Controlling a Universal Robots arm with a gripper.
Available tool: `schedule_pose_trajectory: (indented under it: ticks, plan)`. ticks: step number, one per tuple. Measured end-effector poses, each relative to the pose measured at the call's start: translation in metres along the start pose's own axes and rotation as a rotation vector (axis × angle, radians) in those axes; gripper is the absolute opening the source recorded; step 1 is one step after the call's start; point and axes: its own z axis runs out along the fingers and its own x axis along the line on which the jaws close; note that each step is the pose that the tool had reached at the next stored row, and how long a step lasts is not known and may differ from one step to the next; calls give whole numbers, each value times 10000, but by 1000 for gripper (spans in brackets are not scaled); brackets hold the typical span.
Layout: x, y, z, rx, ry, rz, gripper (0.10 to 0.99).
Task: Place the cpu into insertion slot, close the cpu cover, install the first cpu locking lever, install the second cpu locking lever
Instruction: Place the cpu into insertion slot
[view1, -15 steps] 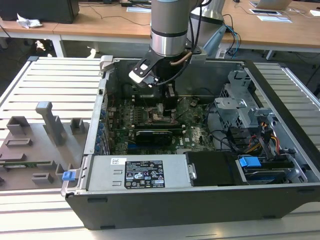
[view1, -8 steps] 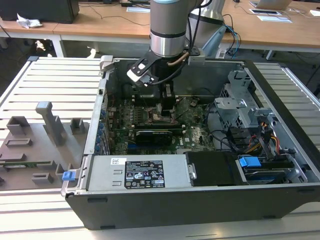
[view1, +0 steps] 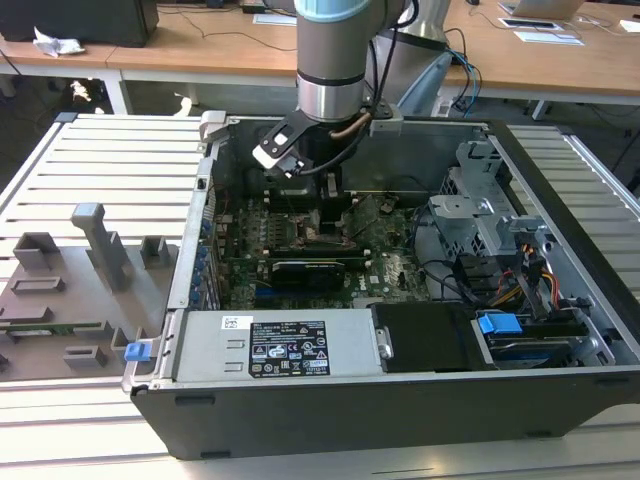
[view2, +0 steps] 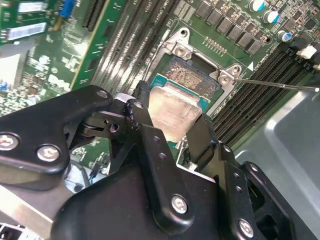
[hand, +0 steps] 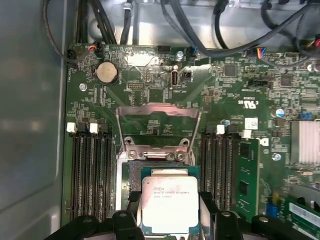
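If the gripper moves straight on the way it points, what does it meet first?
Probably the insertion slot: the gripper holds the cpu above it, though depth is unclear.

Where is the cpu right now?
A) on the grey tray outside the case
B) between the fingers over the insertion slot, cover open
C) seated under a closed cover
B: in the second wrist view the fingers clamp the cpu over the insertion slot; in the first wrist view the cpu cover stands swung open.
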Motion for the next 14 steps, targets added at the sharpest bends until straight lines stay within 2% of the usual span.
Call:
schedule_pose_trajectory:
  ticks: [1, 2, 3, 4, 14]
  plan:
    - [8, -2, 31, 1, -1, -1, 541]
    - [26, -6, 119, -1, 1, 0, 541]
    - [44, -15, 177, 0, 0, -2, 541]
    - [54, -23, 202, 0, 0, 0, 541]
    - [80, -27, 254, 0, 0, 0, 541]
